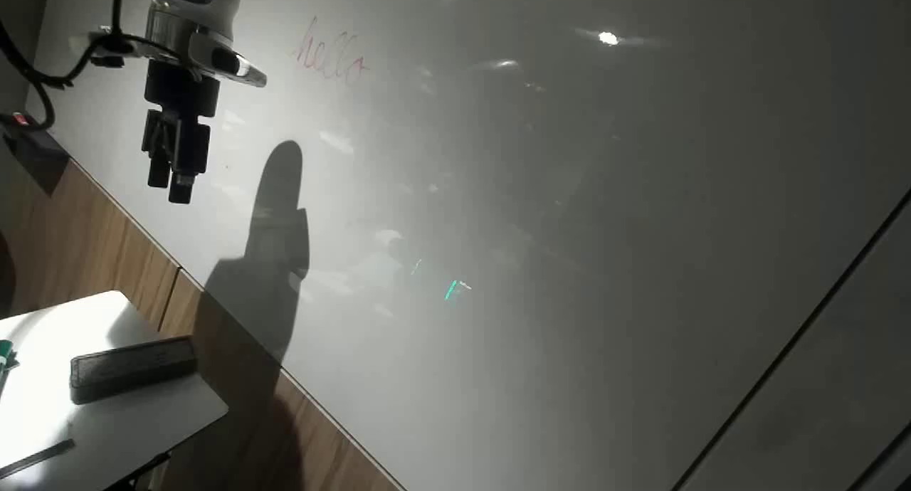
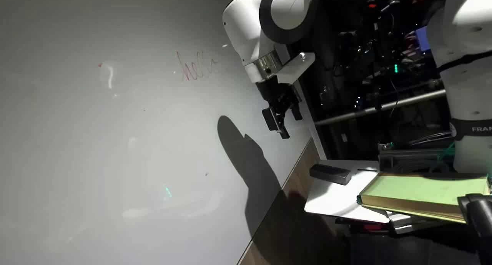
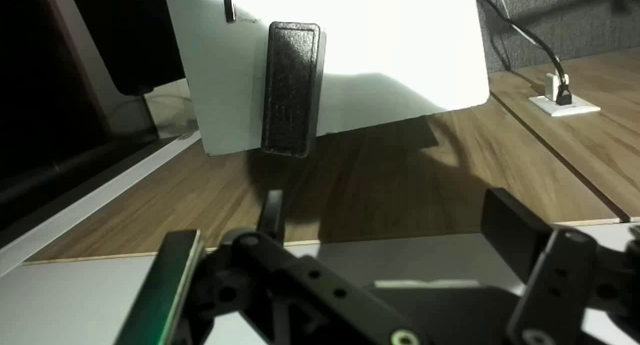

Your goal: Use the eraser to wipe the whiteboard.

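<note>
Eraser (image 3: 291, 90) on white tabletop (image 3: 400, 45), upper ctr of the wrist view: it lies past the fingertips (image 3: 515, 232) and left of the midline of the gripper (image 3: 382, 210). Both fingers stand wide apart, w/ nothing between. In an exterior view the same block (image 1: 134, 370) sits lower left, below the gripper and well apart from it. Long axis runs approx. vert. in the wrist view, i.e., across the line joining the fingertips; a pinch over the narrow width would prob. need little twist, chiefly a descent and a sideways shift. Only 1 arm (image 2: 246, 30), so no choice of side.

Materials: eraser, dark grey, flat rect. block, pebbled top w/ raised border, rounded corners; lower end at or slightly past the tabletop edge (overhang hard to judge). Whiteboard (image 1: 541, 192), glossy grey-white sheet w/ glare spots; red cursive "hello" (image 1: 331, 53), upper left, not yet wiped. Wood-grain panel (image 3: 525, 180), brown, streaked. Hardback book (image 2: 423, 188), lower right of an exterior view: pale-green cover, tan page edges.
</note>
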`<action>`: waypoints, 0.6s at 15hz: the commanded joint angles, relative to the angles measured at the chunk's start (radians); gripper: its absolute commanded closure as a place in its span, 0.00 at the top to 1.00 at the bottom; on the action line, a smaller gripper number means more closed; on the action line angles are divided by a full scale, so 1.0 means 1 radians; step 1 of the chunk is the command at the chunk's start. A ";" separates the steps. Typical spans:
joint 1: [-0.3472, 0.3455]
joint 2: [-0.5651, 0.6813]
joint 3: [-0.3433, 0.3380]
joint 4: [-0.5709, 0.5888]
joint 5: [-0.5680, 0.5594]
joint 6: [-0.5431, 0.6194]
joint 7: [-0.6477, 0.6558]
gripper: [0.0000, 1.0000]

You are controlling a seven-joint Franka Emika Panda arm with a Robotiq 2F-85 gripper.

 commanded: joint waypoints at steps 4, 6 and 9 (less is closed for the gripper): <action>0.030 0.003 -0.029 0.004 -0.012 -0.003 0.009 1.00; 0.038 0.011 -0.033 0.000 0.015 0.029 0.035 1.00; 0.036 0.011 -0.053 -0.021 0.034 0.108 0.068 1.00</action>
